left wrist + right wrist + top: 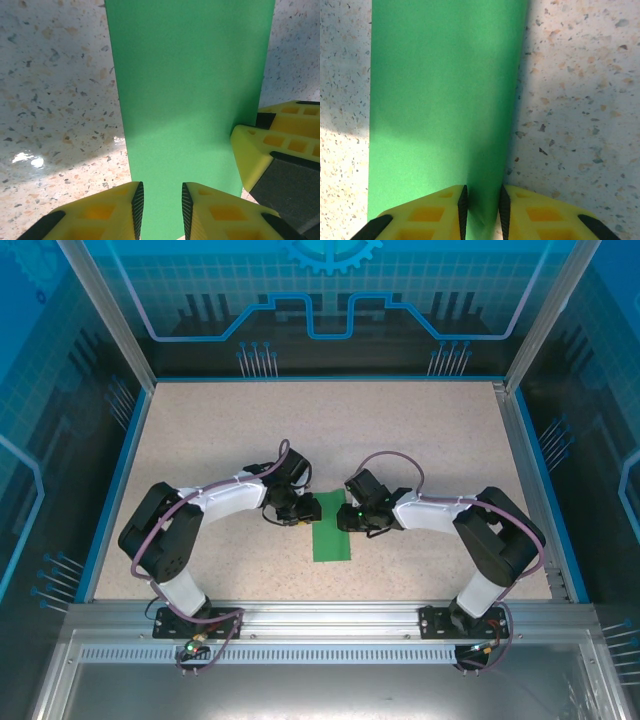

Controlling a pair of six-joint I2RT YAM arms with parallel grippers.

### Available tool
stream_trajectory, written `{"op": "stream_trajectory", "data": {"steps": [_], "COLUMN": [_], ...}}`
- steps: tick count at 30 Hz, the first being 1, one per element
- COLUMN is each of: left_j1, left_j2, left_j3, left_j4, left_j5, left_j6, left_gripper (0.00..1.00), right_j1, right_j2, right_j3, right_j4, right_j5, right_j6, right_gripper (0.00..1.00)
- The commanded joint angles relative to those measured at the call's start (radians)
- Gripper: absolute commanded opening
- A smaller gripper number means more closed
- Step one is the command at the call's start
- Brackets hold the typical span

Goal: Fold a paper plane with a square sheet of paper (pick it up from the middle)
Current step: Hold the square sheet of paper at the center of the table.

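A speckled beige table [420,440] with a blue rim, set inside blue printed walls, carries one green sheet of paper [333,532]. The sheet lies near the table's near-middle as a narrow upright strip, its long sides running away from the arm bases. Both arms bend inward to meet at the strip's far end.

The left gripper [300,512] sits just left of the paper's far end. In the left wrist view its yellow fingers [112,212] stand a little apart, and the green surface shows flat and smooth through the gap between them. The other arm's yellow fingers touch the strip's right edge there.

The right gripper [348,517] sits just right of the paper's far end, close to the left one. In the right wrist view its jaws are parted by a narrow gap over the strip's right-hand side. A darker, shaded band of paper runs along that edge into the gap, with a faint crease at the pads. Whether those pads pinch the paper or only straddle it cannot be told.
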Motion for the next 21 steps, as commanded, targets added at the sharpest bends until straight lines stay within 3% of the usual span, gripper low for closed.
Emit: {"op": "stream_trajectory", "data": {"steps": [1,21], "left_j1": [-0.007,-0.006], "left_j2": [0.003,0.003], "left_j3": [0.012,0.017], "left_j4": [-0.028,-0.035], "left_j5": [-0.013,-0.017], "left_j6": [0.018,0.025], "left_gripper": [0.3,0.3], "right_j1": [0.0,-0.024], "right_j2": [0.009,0.001], "right_j3": [0.001,-0.02], "right_j4": [-0.031,-0.013], "right_j5": [0.0,-0.036], "right_j6": [-0.02,-0.032], "right_gripper": [0.26,0.23]}}
